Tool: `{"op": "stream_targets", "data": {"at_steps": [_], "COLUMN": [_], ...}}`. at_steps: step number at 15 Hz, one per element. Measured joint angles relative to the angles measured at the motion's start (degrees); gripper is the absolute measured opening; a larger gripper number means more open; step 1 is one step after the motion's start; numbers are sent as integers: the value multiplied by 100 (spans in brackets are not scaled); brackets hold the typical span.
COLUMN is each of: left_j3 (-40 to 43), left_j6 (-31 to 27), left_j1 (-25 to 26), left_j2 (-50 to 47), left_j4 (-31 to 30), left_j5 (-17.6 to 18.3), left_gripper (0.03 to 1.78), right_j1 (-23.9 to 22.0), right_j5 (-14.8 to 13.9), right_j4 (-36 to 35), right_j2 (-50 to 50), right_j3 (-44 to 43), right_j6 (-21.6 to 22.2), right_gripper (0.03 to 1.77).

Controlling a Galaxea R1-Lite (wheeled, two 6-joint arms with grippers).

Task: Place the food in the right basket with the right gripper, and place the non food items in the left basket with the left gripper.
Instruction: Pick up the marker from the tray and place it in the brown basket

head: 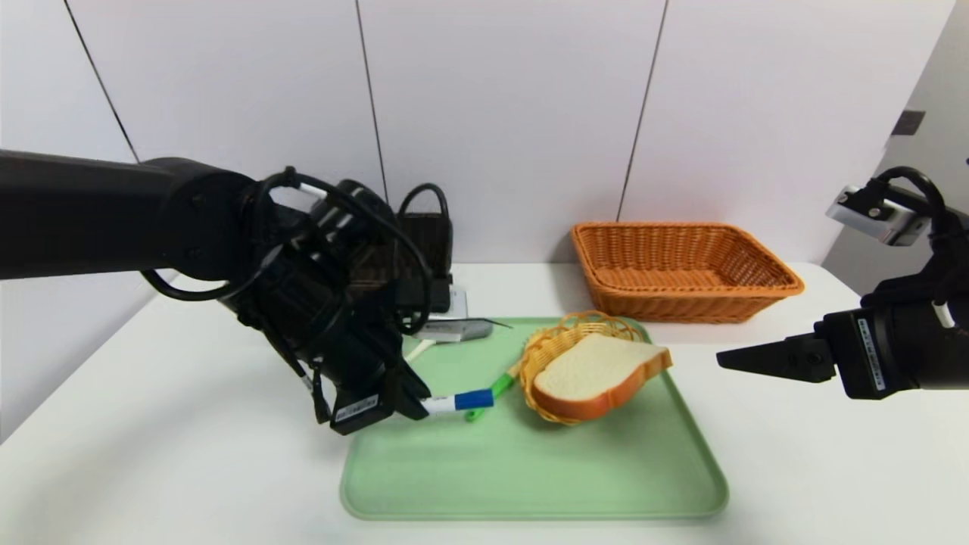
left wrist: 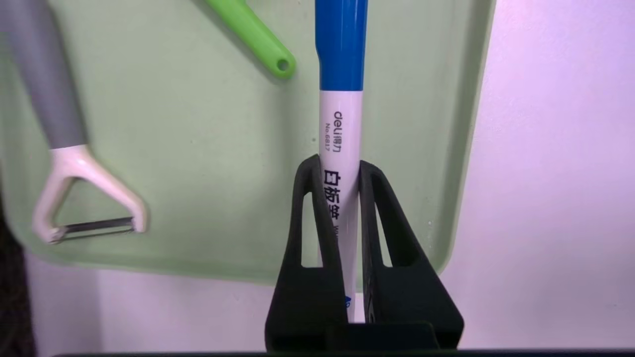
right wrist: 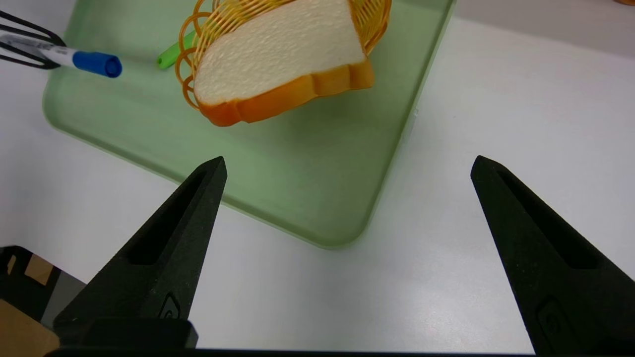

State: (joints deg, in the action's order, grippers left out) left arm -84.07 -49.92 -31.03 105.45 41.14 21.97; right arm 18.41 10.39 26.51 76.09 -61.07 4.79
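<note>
Clerk: Containers first?
Keeper: One green tray point(head: 545, 477), rimmed, on the white table point(head: 189, 439). In it: one small yellow wicker basket point(head: 546, 348), loop-edged; one peeler point(left wrist: 57, 99), grey handle, white forked head; one green handle point(left wrist: 258, 39), its far end hidden in the left wrist view.
Clerk: And the small basket's contents?
Keeper: One slice of bread point(head: 598, 371), white crumb, brown crust, lying tilted and overhanging the rim.
Clerk: Larger containers?
Keeper: One orange-brown woven basket point(head: 689, 303), right, behind the tray; bare weave visible inside. One dark object point(head: 424, 265), behind the left arm, mostly covered; kind cannot be told.
Clerk: The marker?
Keeper: One whiteboard marker point(left wrist: 341, 124), white barrel, blue cap, clamped between the fingers of the left gripper point(left wrist: 339, 161), above the tray's left part. Cap points toward the small basket, apart from it.
Clerk: The other claw?
Keeper: Right gripper point(right wrist: 349, 166), fingers spread wide, above the table, to the right of the tray.
</note>
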Motion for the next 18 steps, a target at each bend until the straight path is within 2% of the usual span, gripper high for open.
{"op": "stream_targets", "data": {"at_steps": [3,6,7,10,12,15,18], "left_j3": [-363,-819,-942,-1051,-1135,-1497,-2083], "left_j6": [709,1724,2113,2714,2817,2788,2322], "left_j1": [13,99,168,477,781,1246,1668], "left_j2": [-402,-578,-591,-433,-223,152,538], "left_j4": [-29,-250,-518,-1360,-1681,-1740,-1714], "left_j5": [-4,-83,-254,-885,-1112,-1142,-1134], "left_gripper": [15,15,15,15,15,15,15], "right_j1": [17,22,22,22,20,11,5], "right_j5": [0,0,-2,0,-2,-5,-6], "right_j4": [5,5,5,2,0,5,-4], "right_j2": [-44,-94,-112,-160,-184,-221,-243], "right_j3": [0,9,33,135,188,218,276], "right_j6": [2,94,107,113,118,118,121], "right_gripper": [170,170,170,170,170,170,170]}}
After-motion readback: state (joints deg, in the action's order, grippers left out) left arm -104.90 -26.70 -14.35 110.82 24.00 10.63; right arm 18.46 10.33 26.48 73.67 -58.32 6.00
